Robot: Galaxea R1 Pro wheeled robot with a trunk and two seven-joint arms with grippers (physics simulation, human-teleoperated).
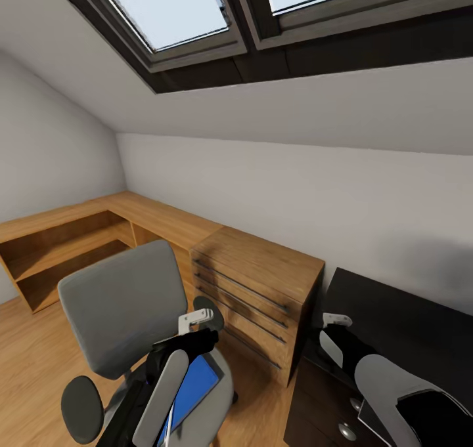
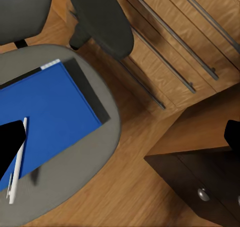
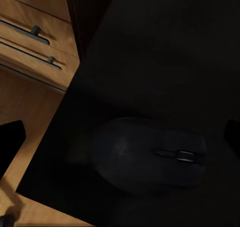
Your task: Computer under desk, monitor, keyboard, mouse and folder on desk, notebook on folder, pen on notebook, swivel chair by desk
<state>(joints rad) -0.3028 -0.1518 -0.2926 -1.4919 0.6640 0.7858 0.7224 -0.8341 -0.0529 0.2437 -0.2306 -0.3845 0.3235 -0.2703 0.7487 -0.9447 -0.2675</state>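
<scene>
Hovering over the swivel chair (image 1: 125, 309), left tool (image 2: 10, 147), jaws spread, above the blue folder (image 2: 45, 112) and pen (image 2: 16, 159) on its seat. Right tool (image 3: 120, 132) spread over the mouse (image 3: 150, 154) on the tabletop (image 3: 160, 47). Best descend squarely.

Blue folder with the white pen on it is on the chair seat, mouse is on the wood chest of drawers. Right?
Not quite. The mouse lies on the black desk, beside the wood chest of drawers, as the right wrist view shows. The rest holds: in the left wrist view the folder with the pen on it rests on the swivel chair seat.
</scene>
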